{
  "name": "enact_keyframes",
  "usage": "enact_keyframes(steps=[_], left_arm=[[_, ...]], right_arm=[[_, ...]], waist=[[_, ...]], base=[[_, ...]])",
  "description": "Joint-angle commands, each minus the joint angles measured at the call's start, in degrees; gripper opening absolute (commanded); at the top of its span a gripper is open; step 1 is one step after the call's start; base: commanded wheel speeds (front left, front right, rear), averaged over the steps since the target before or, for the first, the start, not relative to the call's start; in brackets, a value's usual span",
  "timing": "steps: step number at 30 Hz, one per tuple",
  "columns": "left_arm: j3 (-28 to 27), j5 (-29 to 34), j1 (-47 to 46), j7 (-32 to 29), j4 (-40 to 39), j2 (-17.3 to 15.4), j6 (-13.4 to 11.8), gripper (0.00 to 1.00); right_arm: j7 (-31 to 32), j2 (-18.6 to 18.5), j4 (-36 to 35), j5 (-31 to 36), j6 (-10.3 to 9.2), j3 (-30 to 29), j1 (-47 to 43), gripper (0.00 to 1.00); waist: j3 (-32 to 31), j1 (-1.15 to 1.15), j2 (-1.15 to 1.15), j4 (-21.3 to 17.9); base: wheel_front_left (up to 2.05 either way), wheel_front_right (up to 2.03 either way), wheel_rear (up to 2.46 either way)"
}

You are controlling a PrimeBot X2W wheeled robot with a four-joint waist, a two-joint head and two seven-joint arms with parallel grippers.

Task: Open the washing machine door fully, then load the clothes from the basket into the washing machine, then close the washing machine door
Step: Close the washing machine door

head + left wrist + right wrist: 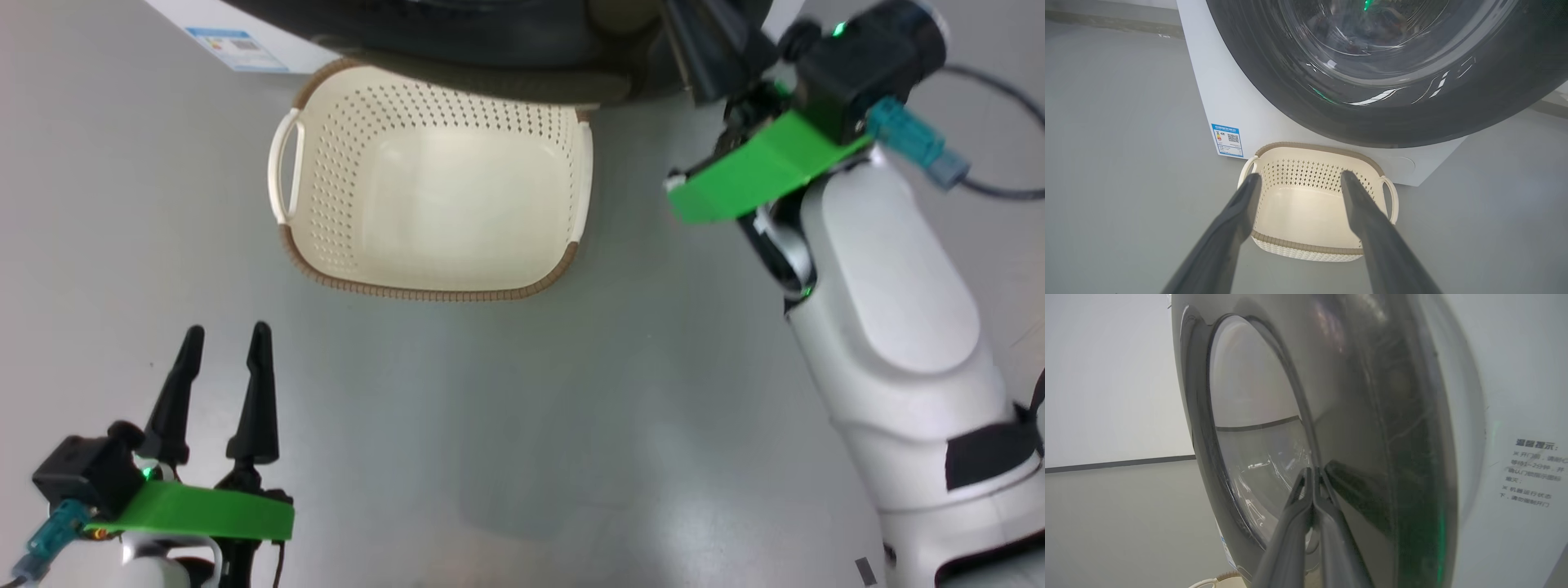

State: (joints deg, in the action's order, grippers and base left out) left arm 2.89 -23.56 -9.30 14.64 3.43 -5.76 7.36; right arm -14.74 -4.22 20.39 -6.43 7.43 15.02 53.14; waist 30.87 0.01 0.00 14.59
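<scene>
The washing machine door [1274, 81], a glossy black rim around a bulging glass, lies close against the white washing machine [1229, 102]; I cannot tell whether it is latched. My right gripper [1313, 470] is shut, holding nothing, its tips pressed on the door's [1355, 416] dark rim beside the glass. The cream basket [424, 292] stands on the floor in front of the door [490, 33] and is empty. The clothes are out of view. My left gripper [227, 329] hovers open at the lower left, short of the basket [1306, 245], fingers aimed at it [1301, 174].
Grey floor surrounds the basket. A blue label [1228, 140] sits on the machine's lower front corner. My right forearm [882, 327] rises along the right side, with a dark cable [996, 188] trailing behind the wrist.
</scene>
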Motion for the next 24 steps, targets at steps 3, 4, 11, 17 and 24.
enact_keyframes(steps=[3,4,11,17,24], left_arm=[[-1.6,-0.8,-1.2,0.4,-1.7,-1.5,0.1,1.00],[-1.5,-0.9,-1.4,0.4,-1.8,-1.5,0.1,1.00],[0.2,-1.9,-2.8,0.4,-1.7,-1.7,0.1,1.00],[2.1,-2.7,-4.3,0.4,-2.6,-1.9,0.1,1.00],[4.0,-3.4,-5.1,0.4,-2.6,-1.7,0.1,1.00]], right_arm=[[-0.3,1.3,-0.1,0.9,0.06,-0.9,2.8,0.00],[-0.3,1.3,0.4,1.2,0.06,-1.2,3.8,0.00],[-0.3,1.3,2.8,1.7,0.06,-3.1,10.7,0.00],[-0.3,1.3,3.5,2.0,0.06,-3.9,15.4,0.00],[-0.3,1.3,4.4,2.3,0.06,-5.1,19.5,0.00]], waist=[[1.7,-0.01,0.00,0.6],[2.1,-0.01,0.00,0.6],[5.2,-0.01,0.00,1.0],[7.5,-0.01,0.00,2.0],[9.0,-0.01,0.00,1.9]], base=[[0.00,0.00,0.00],[0.00,0.00,0.00],[0.00,0.00,0.00],[0.00,0.00,0.00],[0.00,0.00,0.00]])
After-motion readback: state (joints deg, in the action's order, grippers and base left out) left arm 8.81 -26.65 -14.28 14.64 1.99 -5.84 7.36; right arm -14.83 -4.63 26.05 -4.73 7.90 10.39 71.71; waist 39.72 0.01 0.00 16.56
